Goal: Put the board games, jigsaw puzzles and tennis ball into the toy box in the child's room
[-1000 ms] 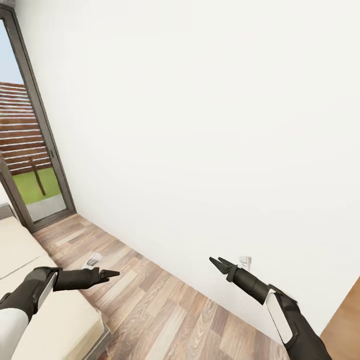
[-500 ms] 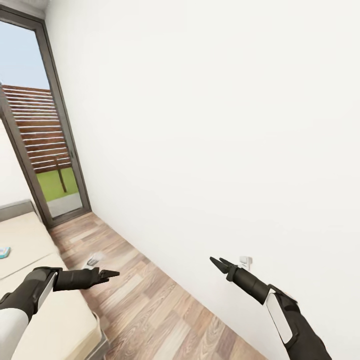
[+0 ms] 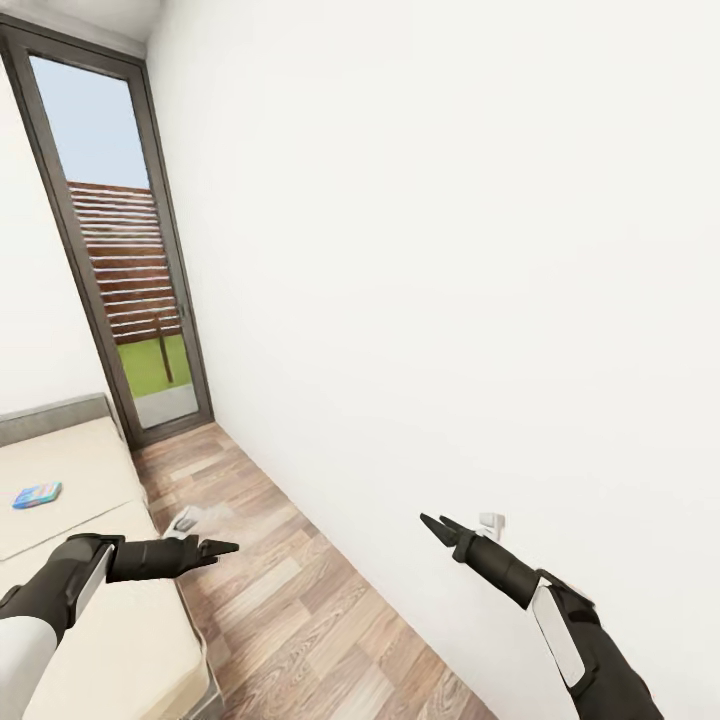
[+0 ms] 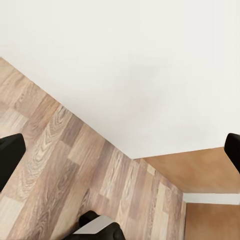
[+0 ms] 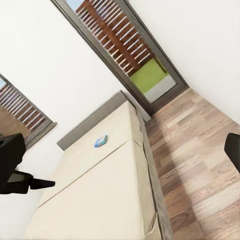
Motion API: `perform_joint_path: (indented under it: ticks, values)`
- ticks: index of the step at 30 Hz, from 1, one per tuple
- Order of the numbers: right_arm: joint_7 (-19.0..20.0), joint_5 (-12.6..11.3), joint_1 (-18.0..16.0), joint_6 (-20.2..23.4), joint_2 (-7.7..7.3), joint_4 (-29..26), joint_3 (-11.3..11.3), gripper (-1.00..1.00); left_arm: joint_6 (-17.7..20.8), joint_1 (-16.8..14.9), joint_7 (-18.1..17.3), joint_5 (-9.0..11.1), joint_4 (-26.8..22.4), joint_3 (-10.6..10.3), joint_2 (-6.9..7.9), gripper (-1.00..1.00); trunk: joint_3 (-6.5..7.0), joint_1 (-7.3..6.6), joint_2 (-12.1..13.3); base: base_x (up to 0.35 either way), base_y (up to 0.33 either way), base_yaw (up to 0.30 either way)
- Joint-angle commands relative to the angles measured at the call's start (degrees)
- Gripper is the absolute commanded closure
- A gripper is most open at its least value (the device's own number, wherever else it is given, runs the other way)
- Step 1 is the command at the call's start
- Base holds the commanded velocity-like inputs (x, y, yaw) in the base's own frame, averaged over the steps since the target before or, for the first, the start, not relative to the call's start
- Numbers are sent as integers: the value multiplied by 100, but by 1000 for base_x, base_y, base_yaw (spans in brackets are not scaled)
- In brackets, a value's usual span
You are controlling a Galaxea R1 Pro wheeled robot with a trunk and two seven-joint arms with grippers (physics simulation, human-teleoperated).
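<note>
The child's room is narrow, with a smooth, matte white wall (image 3: 450, 250) and a wood-plank floor (image 3: 300, 600) in mixed brown and grey tones, grain clearly visible. A tall dark-framed window (image 3: 120, 250) stands at the far end, showing slatted fencing and grass outside. The bed (image 3: 80, 600) lies low along the left side in the head view: beige two-part mattress, grey frame, short grey headboard. One small, flat, mostly blue board game (image 3: 37, 495) rests on the far mattress section, near the headboard; the right wrist view shows it (image 5: 101, 141) just beyond the seam between the two sections.

The left gripper (image 3: 222, 547) is held out level above the bed's edge, forearm black with a white panel; its fingers (image 4: 10, 155) sit far apart at the frame edges of the left wrist view, spread and holding nothing. The right gripper (image 3: 432, 524) reaches forward towards the wall, its fingertips visibly parted, also holding nothing. Both arms are raised clear of the floor.
</note>
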Motion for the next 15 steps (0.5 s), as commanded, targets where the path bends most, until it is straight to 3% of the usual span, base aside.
perform_joint_path:
  ticks: [1, 11, 15]
  values:
    - [10, -47, 0, 52, -1, 1, -3, -100, 53, -4, -26, -22, 1, 19, -4, -100, 3, 3, -4, 35, -14, 231]
    - [-60, -47, 0, 60, -1, -1, 12, -100, 53, -4, -31, -15, 1, 19, -4, -100, 61, 3, -4, 10, -4, 231]
    - [-125, -47, 0, 61, -1, -3, 128, -100, 53, -4, -31, -15, 1, 17, -4, -100, 85, 3, -4, 1, 0, 231]
